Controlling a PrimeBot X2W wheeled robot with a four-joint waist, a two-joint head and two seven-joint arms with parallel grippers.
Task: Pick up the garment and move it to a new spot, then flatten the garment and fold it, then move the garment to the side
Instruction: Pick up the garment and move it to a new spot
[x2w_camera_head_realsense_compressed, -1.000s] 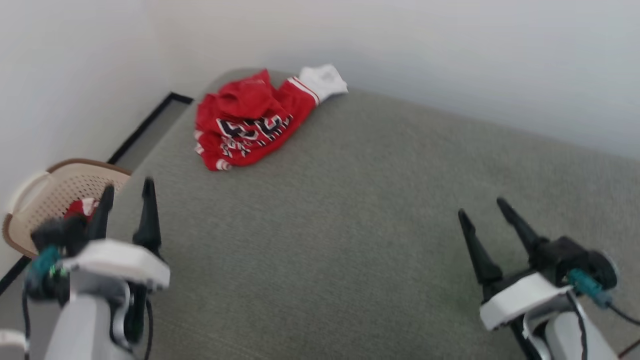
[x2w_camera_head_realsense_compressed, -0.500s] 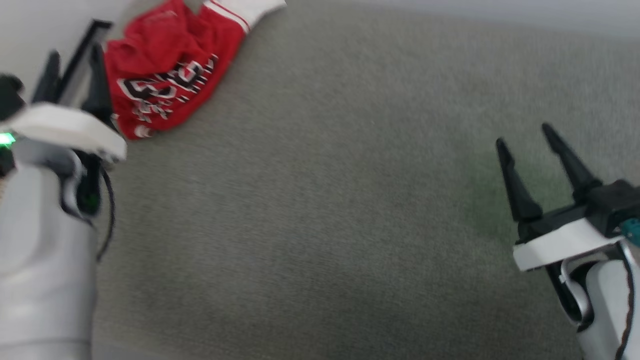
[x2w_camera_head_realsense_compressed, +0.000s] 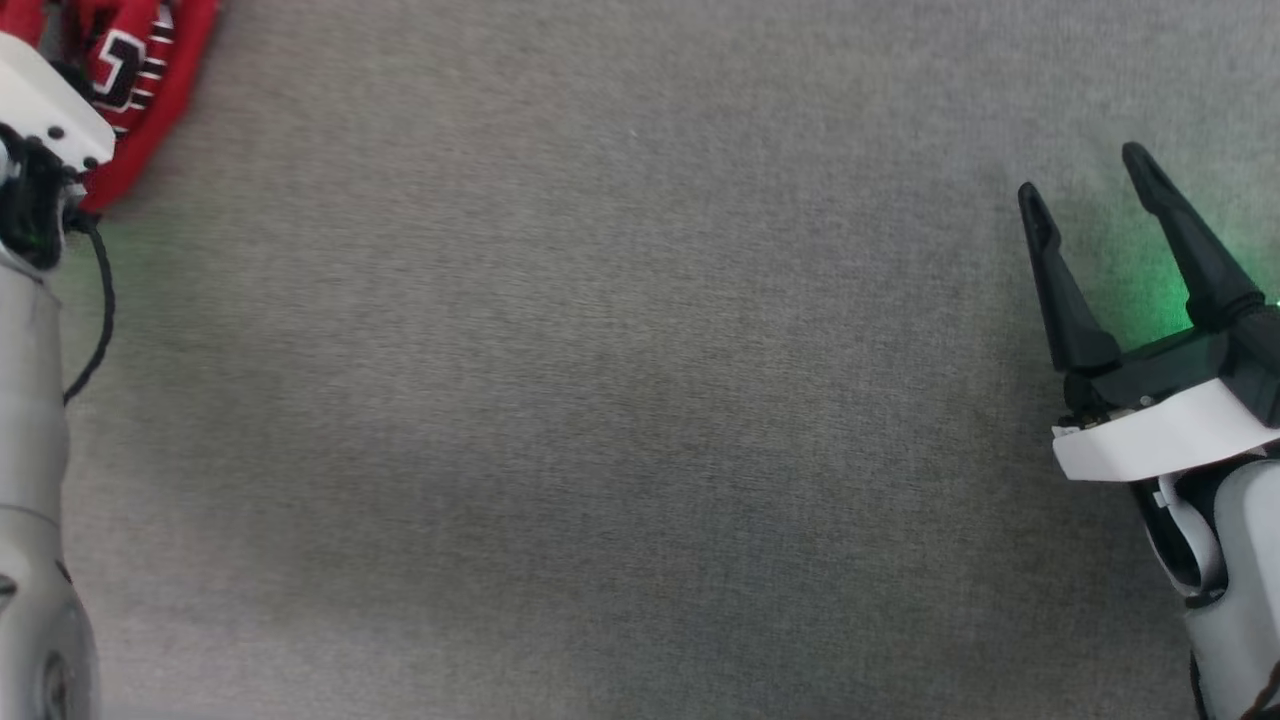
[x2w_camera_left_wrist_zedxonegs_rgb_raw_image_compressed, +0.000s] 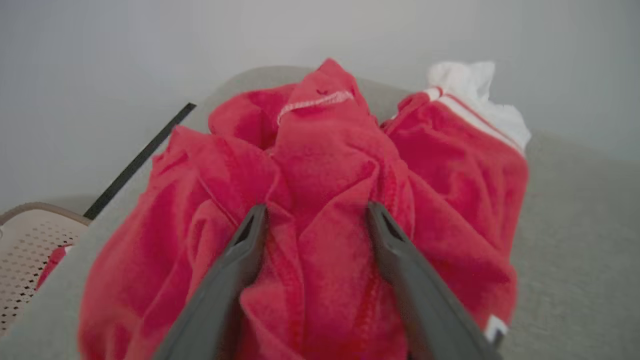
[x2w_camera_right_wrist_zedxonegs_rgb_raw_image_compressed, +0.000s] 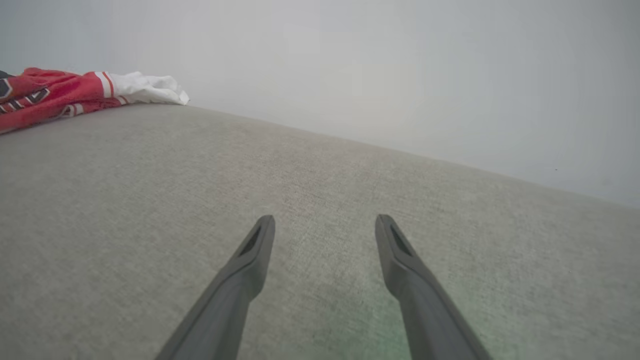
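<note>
Evidently bunched rather than spread, the garment lay in a red heap right in front of the left end effector. A raised ridge of its cloth stood between the two dark fingers. Those fingers were spread wide and pinched nothing. This looked like the line-up for a first grasp, with a thick fold picked so that the closing fingers would catch cloth and not slide over it. Whether the fingertips already touched the fabric could not be told.

The white sleeve trailed off beyond the fingers and to their right. In the left wrist view the lettering was folded out of sight.

The right end effector hovered with its fingers equally spread over bare grey fabric surface, well apart from the garment. It was probably kept there to leave room for the new spot.

In the head view the garment was cut off at the upper left corner, and the left fingers were partly hidden past the frame edge. Beside the left fingers, low and to their left, a perforated basket held something red, too small to identify.
</note>
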